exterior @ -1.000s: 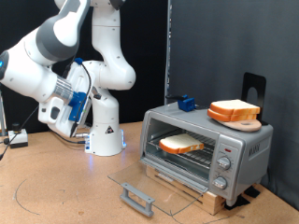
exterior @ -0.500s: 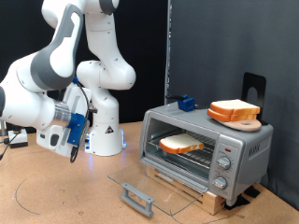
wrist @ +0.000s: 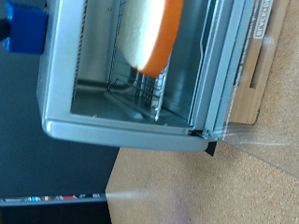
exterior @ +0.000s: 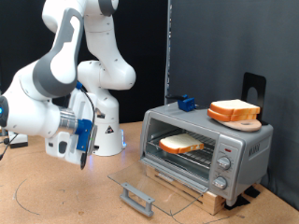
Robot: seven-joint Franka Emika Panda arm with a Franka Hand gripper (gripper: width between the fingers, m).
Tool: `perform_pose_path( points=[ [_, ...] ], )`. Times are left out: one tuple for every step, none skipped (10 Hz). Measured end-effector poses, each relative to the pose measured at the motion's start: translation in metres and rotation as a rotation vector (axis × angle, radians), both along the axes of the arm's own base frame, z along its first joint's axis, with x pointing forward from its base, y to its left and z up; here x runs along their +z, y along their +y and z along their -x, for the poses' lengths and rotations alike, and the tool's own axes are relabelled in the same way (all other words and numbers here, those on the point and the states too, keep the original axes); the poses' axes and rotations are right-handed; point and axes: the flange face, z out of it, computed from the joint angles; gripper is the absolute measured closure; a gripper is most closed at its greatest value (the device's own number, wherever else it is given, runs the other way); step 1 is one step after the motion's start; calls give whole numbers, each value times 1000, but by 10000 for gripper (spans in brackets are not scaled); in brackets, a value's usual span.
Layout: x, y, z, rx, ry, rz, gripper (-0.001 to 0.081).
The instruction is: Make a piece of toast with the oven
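The oven (exterior: 207, 140) stands on a wooden base at the exterior view's right, its glass door (exterior: 154, 180) dropped open flat. The piece of toast (exterior: 180, 144) lies on the wire rack inside. My gripper (exterior: 84, 159) hangs low above the table, to the exterior view's left of the open door and apart from it, with nothing between its fingers. The wrist view shows the open oven (wrist: 112, 93) with the toast (wrist: 154, 33) inside; my fingers do not show there.
A round wooden board with stacked bread slices (exterior: 234, 112) and a small blue object (exterior: 185, 103) sit on top of the oven. The door's grey handle (exterior: 137, 198) juts out towards the exterior view's bottom. The robot base (exterior: 105, 135) stands behind.
The arm has folded down, carrying the gripper lower. The toast and the oven have not moved.
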Motion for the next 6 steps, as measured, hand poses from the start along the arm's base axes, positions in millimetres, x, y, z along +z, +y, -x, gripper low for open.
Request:
perform_pose_path(
  points=[
    [-11, 1, 1, -23, 45, -9, -3],
    [-23, 1, 5, -47, 120, -18, -3],
    [-30, 0, 7, -64, 180, -26, -3],
    [-30, 0, 7, -58, 157, -27, -3],
    [-32, -1, 6, -58, 128, -34, -3],
    [-36, -3, 4, -108, 81, -30, -3]
  ],
)
